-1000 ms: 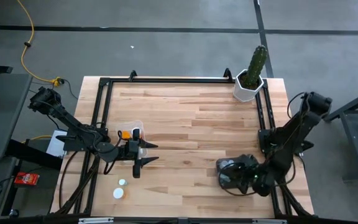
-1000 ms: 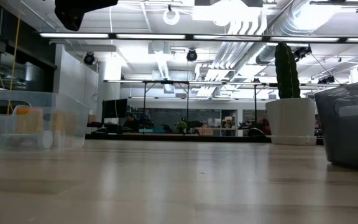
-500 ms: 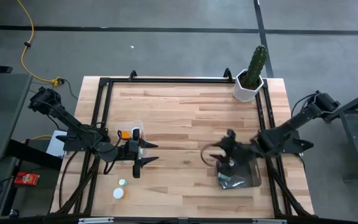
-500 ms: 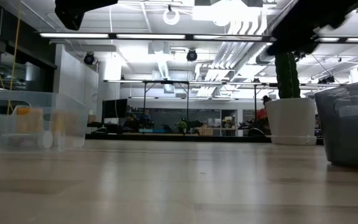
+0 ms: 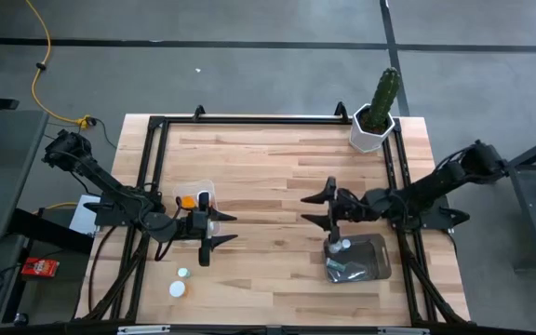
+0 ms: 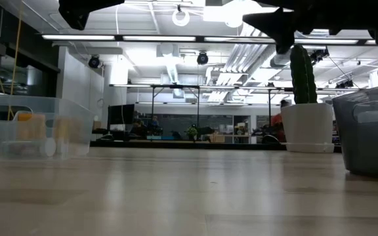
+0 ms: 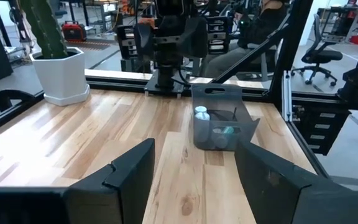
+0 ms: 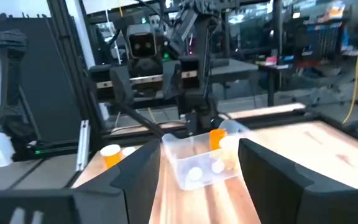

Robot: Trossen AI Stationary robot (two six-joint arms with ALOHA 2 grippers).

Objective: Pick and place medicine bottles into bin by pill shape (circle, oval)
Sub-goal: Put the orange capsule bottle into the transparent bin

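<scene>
Above the wooden tabletop [image 5: 277, 177], the right gripper [image 5: 315, 207] hung in the air with its fingers spread and nothing between them, just beside the dark bin [image 5: 361, 261] near the tabletop's right side. Inside that bin lay a few medicine bottles [image 7: 211, 127], two white caps showing at its far wall. The left gripper [image 5: 224, 229], fingers likewise spread and empty, waited beside the clear bin [image 5: 194, 197] at the tabletop's left, which held an orange bottle [image 5: 186, 201] and pale ones. Two further capped bottles [image 5: 180, 282] stood on the tabletop near its front-left corner. A potted cactus [image 5: 377, 112] occupied the far right corner.
</scene>
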